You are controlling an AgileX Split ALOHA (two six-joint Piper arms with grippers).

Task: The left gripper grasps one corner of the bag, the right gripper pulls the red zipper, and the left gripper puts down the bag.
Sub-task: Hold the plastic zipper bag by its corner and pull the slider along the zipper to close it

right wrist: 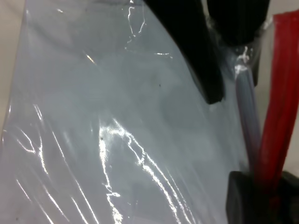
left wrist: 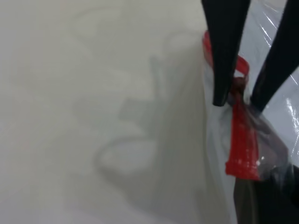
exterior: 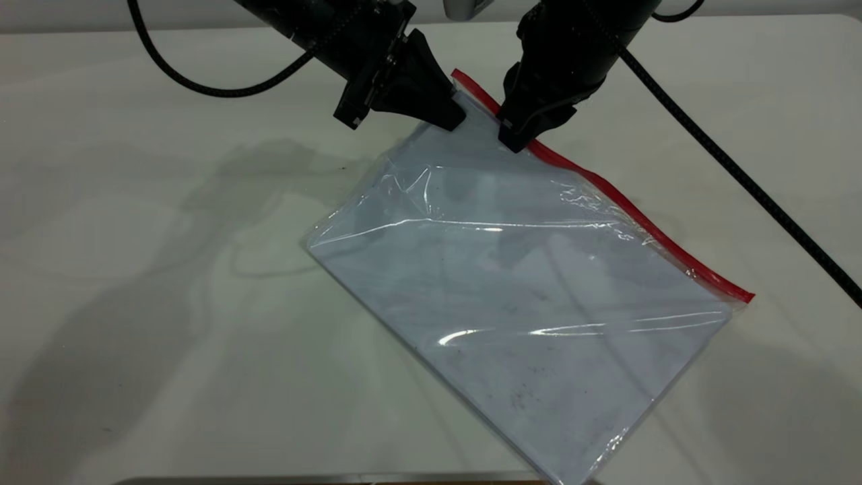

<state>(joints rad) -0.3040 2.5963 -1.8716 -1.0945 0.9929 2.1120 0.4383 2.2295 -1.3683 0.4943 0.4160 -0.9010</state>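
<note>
- No brand, label or writing can be read anywhere on the things in view.
- The left gripper (exterior: 452, 114) reaches in from the far left side and angles down, its jaws pinched shut on the bag's (exterior: 525, 289) far corner, which is lifted.
- The right gripper (exterior: 515, 135) comes down steeply just beside it, its jaws closing by the red zipper (exterior: 633, 209) near that same corner.
- The bag lies slantwise on the white table (exterior: 135, 303), its near end resting flat, the red strip along its right long edge.
- The left wrist view alone shows the zipper's end (left wrist: 243, 154) bunched and crumpled between the two thin jaws.
- The right wrist view shows the creased clear film (right wrist: 117, 140) and the strip (right wrist: 280, 102) running past the outside of its jaws.
</note>
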